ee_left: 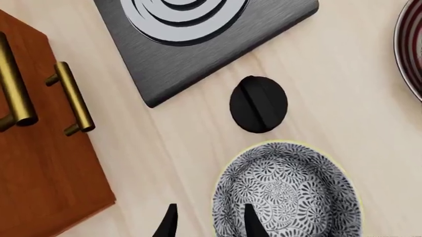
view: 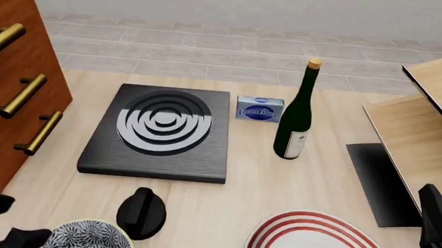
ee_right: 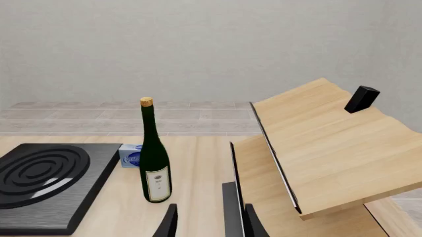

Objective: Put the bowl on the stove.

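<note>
Bowl point(view: 89, 241) at front view's 7 o'clock edge, on pale wood tabletop point(view: 241, 173); grey wall, tiled floor beyond. Bowl interior patterned, nothing inside. Stove point(view: 161, 131) at 12 o'clock from bowl, black knob point(view: 142, 212) between them. Red-striped plate point(view: 322, 247) at bowl's 3 o'clock, bare. Left gripper point(ee_left: 207, 222) open, one fingertip over bowl interior, other outside rim. Right gripper point(ee_right: 207, 222) open, holding nothing, facing wine bottle point(ee_right: 153, 158).
</note>
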Motion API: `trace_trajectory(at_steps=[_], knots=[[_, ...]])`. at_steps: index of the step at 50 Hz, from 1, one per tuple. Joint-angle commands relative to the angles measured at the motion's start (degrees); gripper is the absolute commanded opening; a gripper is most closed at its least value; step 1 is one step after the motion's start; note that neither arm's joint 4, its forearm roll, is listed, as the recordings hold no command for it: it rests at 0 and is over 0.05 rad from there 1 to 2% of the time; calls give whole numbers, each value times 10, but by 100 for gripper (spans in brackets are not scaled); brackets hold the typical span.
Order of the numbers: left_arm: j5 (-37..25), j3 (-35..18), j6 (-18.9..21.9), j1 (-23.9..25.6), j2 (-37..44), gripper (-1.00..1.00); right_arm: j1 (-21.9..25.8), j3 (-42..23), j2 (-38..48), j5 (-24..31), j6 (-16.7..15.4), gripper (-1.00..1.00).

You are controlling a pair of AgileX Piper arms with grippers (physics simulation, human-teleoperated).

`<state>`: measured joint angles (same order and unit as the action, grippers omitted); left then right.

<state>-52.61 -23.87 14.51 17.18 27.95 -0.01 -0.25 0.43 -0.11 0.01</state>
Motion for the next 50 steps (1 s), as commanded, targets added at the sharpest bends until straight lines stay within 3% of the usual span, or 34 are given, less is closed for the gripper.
trace_trajectory(at_steps=[1, 30, 50], knots=[[14, 14, -1, 12, 6, 100, 0, 0, 0, 0, 0, 100], [90, 51, 32, -11, 42, 100, 0, 0, 0, 0, 0, 100], [85, 53, 45, -4, 34, 100, 0, 0, 0, 0, 0, 100]])
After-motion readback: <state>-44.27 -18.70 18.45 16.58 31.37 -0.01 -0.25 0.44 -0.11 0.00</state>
